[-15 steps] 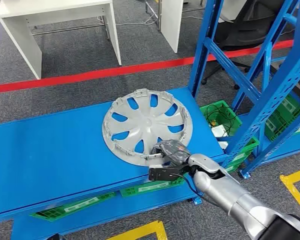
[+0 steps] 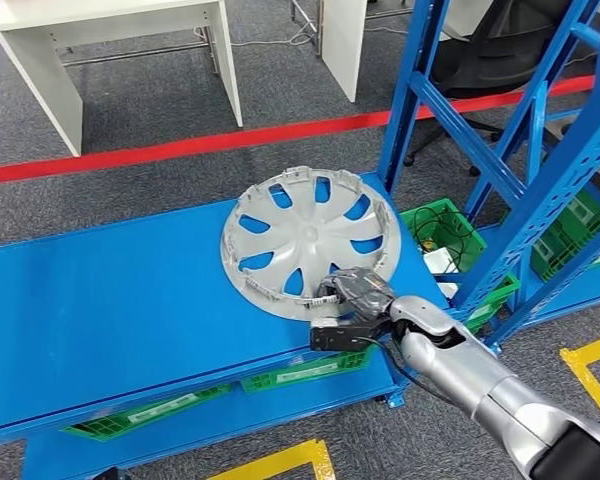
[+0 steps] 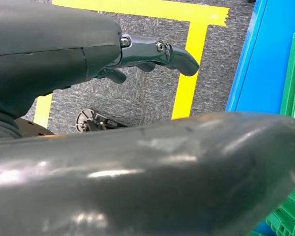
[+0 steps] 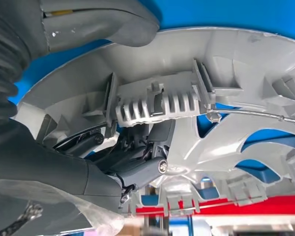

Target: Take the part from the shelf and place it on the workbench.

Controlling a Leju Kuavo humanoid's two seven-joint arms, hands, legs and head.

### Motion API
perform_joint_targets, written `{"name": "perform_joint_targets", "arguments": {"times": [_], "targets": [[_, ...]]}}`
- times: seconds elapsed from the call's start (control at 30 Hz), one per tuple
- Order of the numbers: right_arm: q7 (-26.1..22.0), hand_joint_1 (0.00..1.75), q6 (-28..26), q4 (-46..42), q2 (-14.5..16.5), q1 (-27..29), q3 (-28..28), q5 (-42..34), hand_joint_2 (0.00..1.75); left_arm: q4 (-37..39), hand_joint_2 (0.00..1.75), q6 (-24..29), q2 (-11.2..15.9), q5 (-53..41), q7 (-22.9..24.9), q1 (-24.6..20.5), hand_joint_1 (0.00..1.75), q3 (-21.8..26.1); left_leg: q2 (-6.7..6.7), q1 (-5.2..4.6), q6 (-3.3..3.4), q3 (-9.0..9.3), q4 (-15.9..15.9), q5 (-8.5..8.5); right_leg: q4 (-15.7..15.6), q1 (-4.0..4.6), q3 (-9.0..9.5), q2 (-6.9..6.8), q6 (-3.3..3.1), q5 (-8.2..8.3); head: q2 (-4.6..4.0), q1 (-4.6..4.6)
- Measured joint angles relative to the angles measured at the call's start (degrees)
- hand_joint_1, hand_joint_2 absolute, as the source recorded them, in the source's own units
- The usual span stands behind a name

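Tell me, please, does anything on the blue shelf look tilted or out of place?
Yes. The wheel cover does not lie flat: the right hand grips its near rim, so it sits tilted on the blue shelf.

white desk [image 2: 123, 40] beyond red floor tape [image 2: 206, 146] | green crates [image 2: 440, 232] under rack | yellow tape [image 3: 190, 59]

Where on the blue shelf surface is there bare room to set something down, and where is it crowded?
The blue shelf is bare from its left end up to the hubcap's left rim, front to back. The right end is crowded: the hubcap fills it up to the upright post, with the right robot hand gripping its near rim.
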Motion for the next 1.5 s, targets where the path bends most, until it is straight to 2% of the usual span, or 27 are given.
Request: {"name": "perform_joint_targets", "arguments": {"times": [0.23, 0.4, 0.63, 0.97, 1.27, 1.5], "targets": [[2.0, 1.75, -3.9, -4.3, -1.2, -0.7, 0.7, 7.9, 1.75, 0.0, 0.0, 0.1, 0.0, 0.5, -0.4, 0.0, 0.0, -0.3, -0.01, 0.01, 0.0, -0.36, 0.0, 0.0, 0.0, 0.01, -0.36, -0.01, 0.0, -0.01, -0.01, 0.01], [3.1, 1.75, -9.5, -9.6, -2.2, 0.6, 1.1, 14.5, 1.75, 0.0, 0.0, 0.1, 0.0, 0.9, -1.0, 0.0, 0.0, -0.6, 0.0, 0.01, 0.0, -0.55, 0.0, -0.01, 0.0, 0.01, -0.55, -0.01, 0.0, -0.01, -0.01, 0.01], [3.4, 1.75, -12.7, -15.0, -3.5, 2.6, 1.5, 17.9, 1.75, 0.0, 0.0, -0.5, 0.0, 0.8, -1.9, 0.0, 0.0, -1.3, -0.02, 0.01, 0.0, -0.71, 0.0, -0.01, 0.0, 0.01, -0.69, -0.08, 0.0, -0.02, -0.02, 0.01], [4.5, 1.75, -25.9, -24.0, -5.5, 10.2, -1.2, 25.6, 1.75, 0.0, 0.0, -2.5, 0.2, -2.1, -6.4, 0.2, 0.0, -4.0, -0.09, 0.0, 0.0, -0.85, 0.0, -0.02, 0.0, 0.0, -0.78, -0.13, 0.03, -0.04, -0.02, 0.02], [4.5, 1.75, -33.0, -28.8, -5.7, 15.7, -4.3, 30.8, 1.75, 0.0, 0.0, -2.9, 0.3, -3.3, -7.2, 0.5, 0.0, -5.7, -0.13, 0.0, 0.0, -0.89, 0.0, -0.01, 0.0, 0.01, -0.83, -0.18, 0.03, -0.04, -0.01, 0.01], [4.3, 1.75, -35.3, -30.9, -5.3, 17.6, -5.7, 32.2, 1.75, 0.2, 0.0, -2.9, 0.4, -4.0, -6.3, 0.4, 0.0, -6.5, -0.13, 0.0, 0.0, -0.91, 0.0, -0.01, 0.0, 0.01, -0.82, -0.21, 0.03, -0.04, -0.02, 0.02]]}}
